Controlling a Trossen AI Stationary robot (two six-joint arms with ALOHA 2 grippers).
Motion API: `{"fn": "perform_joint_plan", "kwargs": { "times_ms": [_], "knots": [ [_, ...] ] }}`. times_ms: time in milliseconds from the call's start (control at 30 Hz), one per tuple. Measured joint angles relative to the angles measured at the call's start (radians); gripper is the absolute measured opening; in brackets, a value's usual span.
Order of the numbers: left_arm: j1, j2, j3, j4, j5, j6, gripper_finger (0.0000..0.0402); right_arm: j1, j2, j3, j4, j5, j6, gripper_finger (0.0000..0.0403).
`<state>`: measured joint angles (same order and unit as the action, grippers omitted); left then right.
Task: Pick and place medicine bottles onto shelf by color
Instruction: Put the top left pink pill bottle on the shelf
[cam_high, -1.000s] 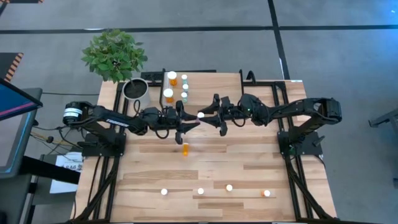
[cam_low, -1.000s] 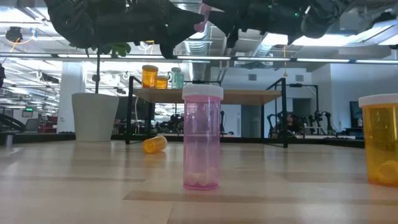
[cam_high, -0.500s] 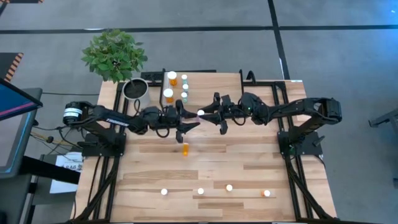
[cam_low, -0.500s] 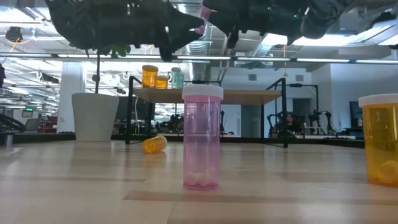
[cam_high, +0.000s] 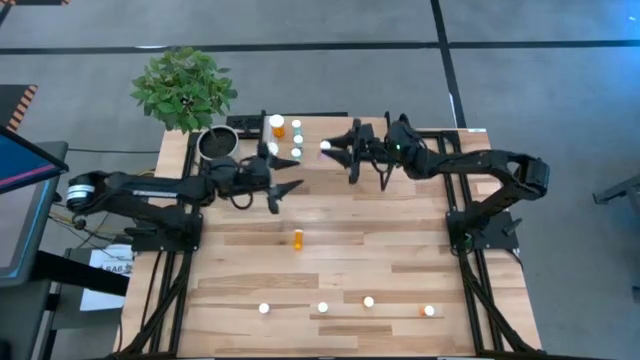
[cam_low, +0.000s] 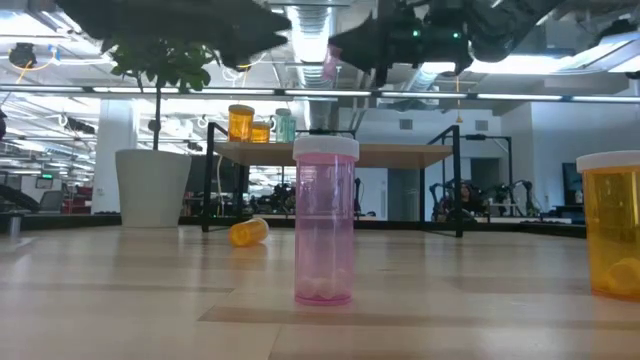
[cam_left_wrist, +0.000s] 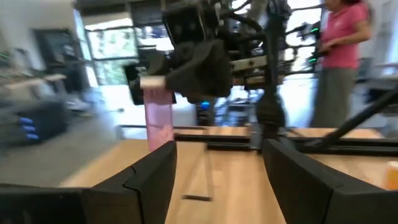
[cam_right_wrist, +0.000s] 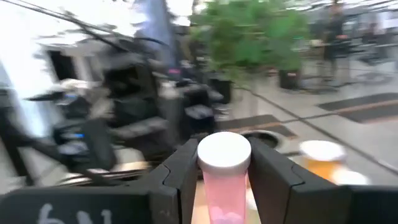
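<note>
My right gripper (cam_high: 333, 149) is shut on a pink medicine bottle with a white cap (cam_high: 325, 146), held high beside the teal bottles (cam_high: 297, 140) on the shelf (cam_high: 318, 125). Orange bottles (cam_high: 277, 124) stand on the shelf's left part. My left gripper (cam_high: 289, 196) hangs open over the table, left of the held bottle, with nothing between its fingers (cam_left_wrist: 155, 180). An orange bottle (cam_high: 297, 239) lies on its side mid-table. Several more bottles stand on their bases near the front edge, among them a pink one (cam_low: 325, 230). My right gripper pinches the pink bottle's body just under the cap (cam_right_wrist: 214, 186) between its two fingers (cam_right_wrist: 180, 168). The fingers come roughly level from the table's right side. The bottle stands upright in the hold, cap (cam_right_wrist: 224, 151) up, lifted clear of table and shelf.
A white plant pot (cam_high: 218, 145) with a leafy plant (cam_high: 183, 88) stands at the shelf's left. A large orange bottle (cam_low: 612, 225) stands close to the low camera. A person in a pink shirt (cam_left_wrist: 345, 56) stands beyond the table.
The two grippers met at the pink bottle over the table's middle. My right gripper has since carried it toward the far edge and the shelf, still upright. My left gripper has drawn back toward the table's left edge without the bottle.
</note>
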<state>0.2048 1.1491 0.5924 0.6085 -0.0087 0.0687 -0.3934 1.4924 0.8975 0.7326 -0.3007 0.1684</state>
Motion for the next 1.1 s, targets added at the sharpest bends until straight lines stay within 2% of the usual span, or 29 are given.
{"fn": "perform_joint_plan", "kwargs": {
  "times_ms": [167, 300, 467, 700, 1100],
  "knots": [
    [0.000, -0.123, 0.000, -0.085, -0.085, 0.071, 0.0229, -0.079, 0.001, 0.018, -0.041, 0.045, -0.046, 0.0150],
    [-0.004, -0.158, -0.004, -0.085, -0.060, 0.071, 0.0229, -0.134, 0.004, 0.018, -0.041, 0.046, -0.046, 0.0149],
    [-0.009, -0.162, -0.004, -0.079, -0.052, 0.090, 0.0229, -0.161, 0.116, 0.025, 0.035, 0.049, -0.030, 0.0150],
    [-0.007, -0.162, -0.004, -0.124, -0.058, 0.088, 0.0229, -0.186, 0.260, 0.108, 0.057, 0.047, -0.021, 0.0155],
    [-0.007, -0.162, -0.004, -0.149, -0.059, 0.088, 0.0229, -0.246, 0.324, 0.170, -0.082, 0.069, -0.101, 0.0152]
  ]
}}
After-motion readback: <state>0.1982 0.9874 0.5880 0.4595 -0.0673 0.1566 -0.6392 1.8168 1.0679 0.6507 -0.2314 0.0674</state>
